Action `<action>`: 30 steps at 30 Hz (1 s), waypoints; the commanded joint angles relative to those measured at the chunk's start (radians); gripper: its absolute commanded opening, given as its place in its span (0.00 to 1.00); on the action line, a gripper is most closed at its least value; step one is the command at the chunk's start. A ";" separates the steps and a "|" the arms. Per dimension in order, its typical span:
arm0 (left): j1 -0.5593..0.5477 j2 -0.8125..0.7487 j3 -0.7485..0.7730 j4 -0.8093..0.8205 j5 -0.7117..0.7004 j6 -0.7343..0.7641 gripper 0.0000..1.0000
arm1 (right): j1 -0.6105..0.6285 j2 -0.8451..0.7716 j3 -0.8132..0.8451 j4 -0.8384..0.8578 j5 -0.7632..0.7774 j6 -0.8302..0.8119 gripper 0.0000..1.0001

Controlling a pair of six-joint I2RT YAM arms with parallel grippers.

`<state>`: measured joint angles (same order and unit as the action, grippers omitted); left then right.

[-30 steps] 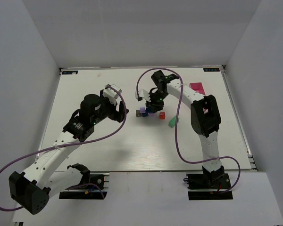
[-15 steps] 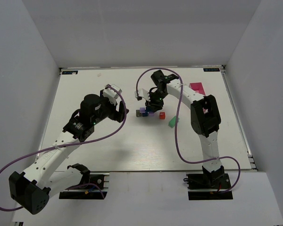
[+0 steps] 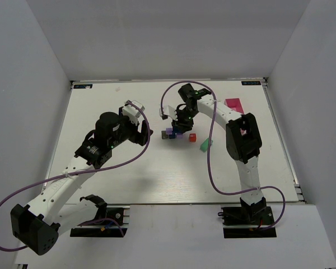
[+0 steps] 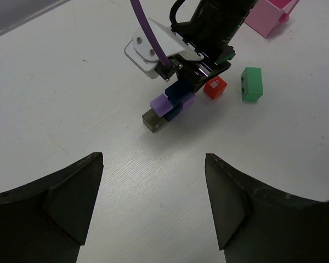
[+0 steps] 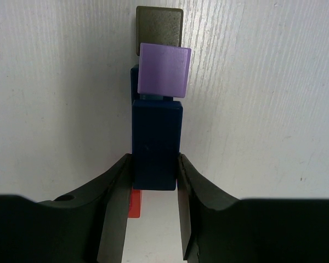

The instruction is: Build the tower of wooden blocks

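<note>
Wood block tower (image 3: 173,134), a low cluster of painted pieces, sits near the middle of the white desk (image 3: 117,179), with the right claw (image 3: 179,124) lowered onto it from the far side. Seen from the right wrist, the right claw (image 5: 156,160) is clamped on a long dark blue block (image 5: 156,142), one finger pressed to each long side. A purple cube (image 5: 164,69) rests at the far end of that block, and a dark grey block (image 5: 159,30) lies on the desk just beyond the cube. A sliver of another dark blue piece shows under the purple cube; how it is seated cannot be told.

A red cube (image 3: 192,137) lies on the desk just right of the tower, apart from it, and a green block (image 3: 205,145) lies a little farther right. A pink tray (image 3: 233,103) stands well to the tower's right, toward the far edge.

To the tower's left the left claw (image 3: 144,134) hangs above the desk. In its wrist view the left claw (image 4: 153,159) has its fingers (image 4: 77,192) spread wide with nothing between them, facing the tower (image 4: 170,107), the red cube (image 4: 214,87), the green block (image 4: 251,83) and a corner of the tray (image 4: 266,16).
</note>
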<state>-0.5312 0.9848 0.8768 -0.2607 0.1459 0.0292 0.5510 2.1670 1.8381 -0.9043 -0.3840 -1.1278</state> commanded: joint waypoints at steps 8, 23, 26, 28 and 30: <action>0.004 -0.018 -0.001 0.005 -0.002 0.005 0.85 | 0.007 0.027 0.003 0.016 0.008 0.019 0.00; 0.004 -0.018 -0.001 0.005 -0.002 0.005 0.85 | 0.009 0.027 0.000 0.016 0.014 0.022 0.04; 0.004 -0.018 -0.001 0.005 -0.002 0.005 0.85 | 0.010 0.025 0.001 0.016 0.011 0.020 0.08; 0.004 -0.018 -0.001 0.005 -0.002 0.005 0.85 | 0.012 0.028 0.001 0.019 0.011 0.022 0.10; 0.004 -0.018 -0.001 0.005 -0.002 0.005 0.85 | 0.013 0.028 0.000 0.016 0.014 0.022 0.11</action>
<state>-0.5312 0.9848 0.8768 -0.2607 0.1455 0.0292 0.5571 2.1891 1.8362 -0.8883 -0.3672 -1.1095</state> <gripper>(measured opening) 0.847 0.401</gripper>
